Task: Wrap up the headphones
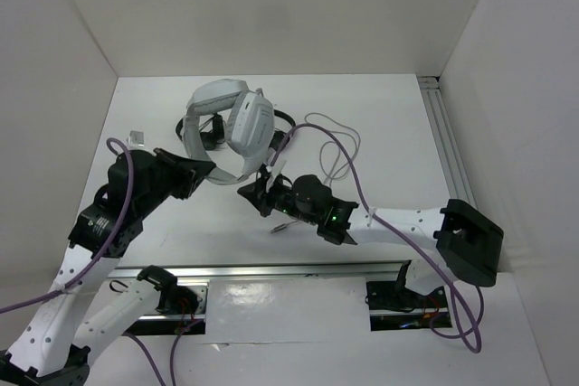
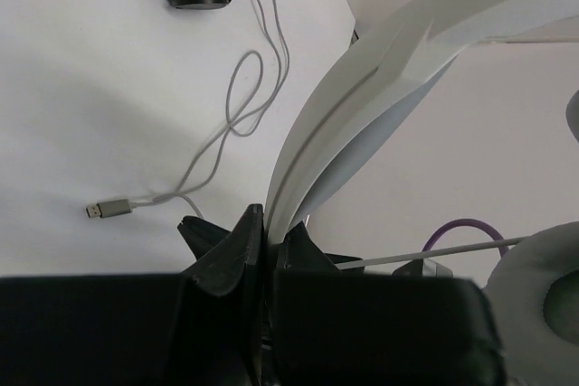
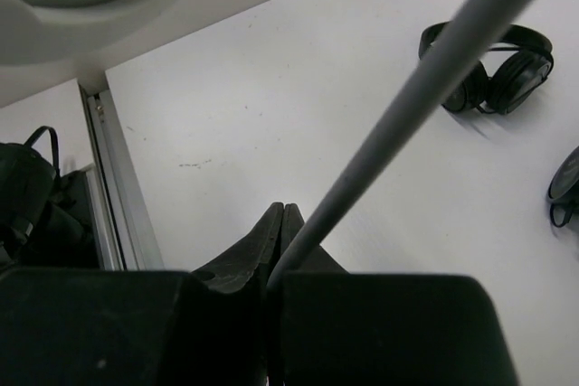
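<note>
The large grey-white headphones [image 1: 233,119] hang tilted above the table, lifted by the band. My left gripper [image 1: 206,172] is shut on the wide band [image 2: 362,88]; the jaws pinch its lower end [image 2: 270,223], and a padded cup [image 2: 543,287] shows at the right. The thin grey cable [image 3: 425,88] runs taut from the headphones into my right gripper [image 3: 282,223], which is shut on it just below the cup [image 1: 251,192]. The rest of the cable lies in loose loops [image 1: 336,146] on the table, ending in a grey plug [image 2: 109,209].
Two smaller black headphones [image 3: 493,70] [image 3: 565,192] lie on the table behind the lifted pair. A metal rail [image 1: 443,133] runs along the right edge. A small white piece [image 1: 137,137] sits at the far left. White walls enclose the table.
</note>
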Controlling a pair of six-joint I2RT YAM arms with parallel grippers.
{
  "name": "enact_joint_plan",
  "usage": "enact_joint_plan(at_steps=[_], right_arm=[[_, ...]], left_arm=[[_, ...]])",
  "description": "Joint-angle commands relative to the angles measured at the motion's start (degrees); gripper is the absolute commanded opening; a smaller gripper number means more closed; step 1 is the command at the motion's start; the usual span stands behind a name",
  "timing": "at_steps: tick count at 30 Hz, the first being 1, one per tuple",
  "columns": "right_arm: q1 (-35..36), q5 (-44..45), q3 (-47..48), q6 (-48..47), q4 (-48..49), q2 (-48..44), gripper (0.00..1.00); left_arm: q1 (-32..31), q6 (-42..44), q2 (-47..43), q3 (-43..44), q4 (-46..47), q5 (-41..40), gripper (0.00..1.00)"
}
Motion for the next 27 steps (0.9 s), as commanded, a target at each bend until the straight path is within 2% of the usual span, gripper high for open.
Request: enact_joint_plan(at_steps=[1, 6, 16, 23, 27], right_arm=[[1.66, -3.59, 3.18, -0.64, -2.71, 2.66, 0.02], [3.77, -10.80, 6.52, -1.78, -5.17, 3.89, 0.02], [6.06, -18.18, 3.28, 0.94, 3.09, 2.75, 0.00], [6.06, -28.64, 6.78, 3.40, 3.79, 6.87, 0.00], [6.59, -30.24, 6.18, 6.38, 9.94, 8.81, 0.00]], left_arm=[[-0.09, -8.40, -0.70, 3.36, 11.64, 3.14, 0.00], [-0.09, -9.72, -1.84, -0.16, 11.12, -2.99, 0.00], [-0.09, -12.18, -5.45, -2.89, 6.11, -16.10, 0.00], [-0.09, -12.27, -4.22, -2.36, 4.61, -19.97, 0.00], [-0.09, -13.85, -2.81, -2.36, 5.30, -20.50, 0.00]])
